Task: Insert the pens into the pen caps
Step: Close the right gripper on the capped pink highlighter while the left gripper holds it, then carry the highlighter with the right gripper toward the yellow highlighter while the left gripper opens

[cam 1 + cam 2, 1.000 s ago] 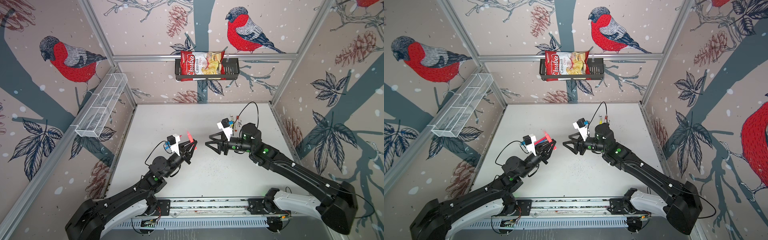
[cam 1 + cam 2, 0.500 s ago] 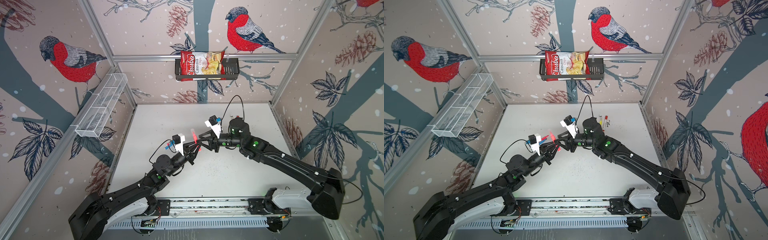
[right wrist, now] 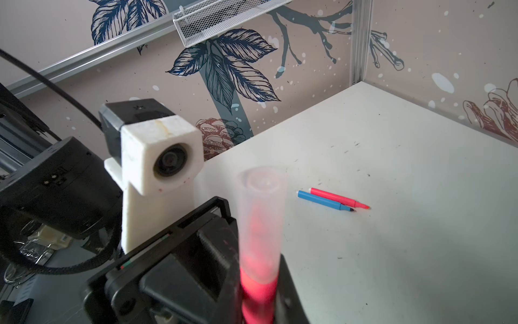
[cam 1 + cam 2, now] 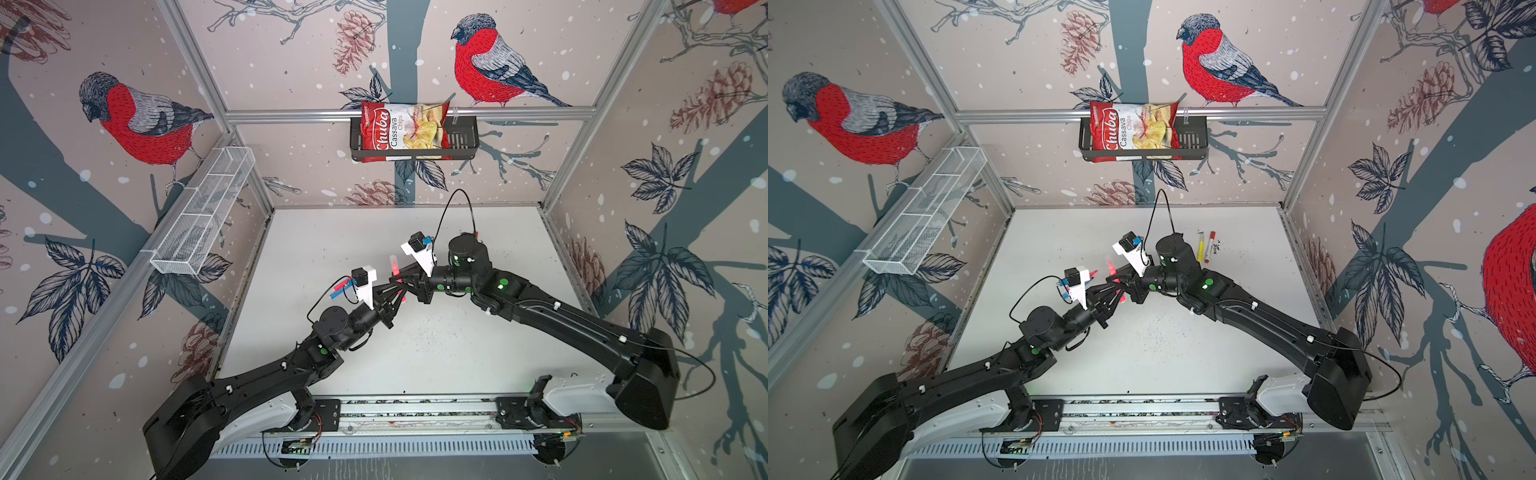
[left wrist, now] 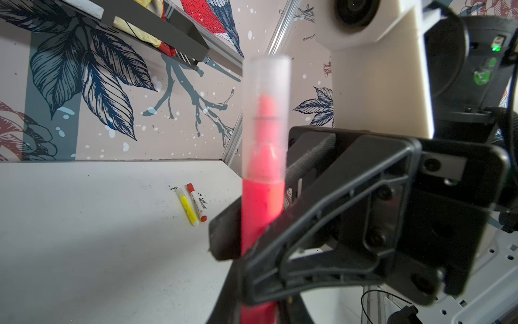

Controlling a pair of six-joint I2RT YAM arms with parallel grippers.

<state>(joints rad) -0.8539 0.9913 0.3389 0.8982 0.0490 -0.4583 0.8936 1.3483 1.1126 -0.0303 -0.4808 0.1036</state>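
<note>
Lifted above the middle of the table (image 4: pixel 457 353), the pink pen (image 5: pixel 262 207), a translucent cap (image 5: pixel 266 92) over its tip, looks light, stiff and slick, so left gripper (image 4: pixel 400 294) and right gripper (image 5: pixel 246 241) sensibly clench its barrel below the cap.

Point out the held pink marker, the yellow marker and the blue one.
Slim pink felt-tip marker (image 5: pixel 261 196): left wrist view, on its pink barrel.
Slim yellow felt-tip marker (image 5: pixel 187 209): left wrist view, mid-barrel.
Slim blue felt-tip marker (image 3: pixel 321 200): right wrist view, mid-barrel.
</note>
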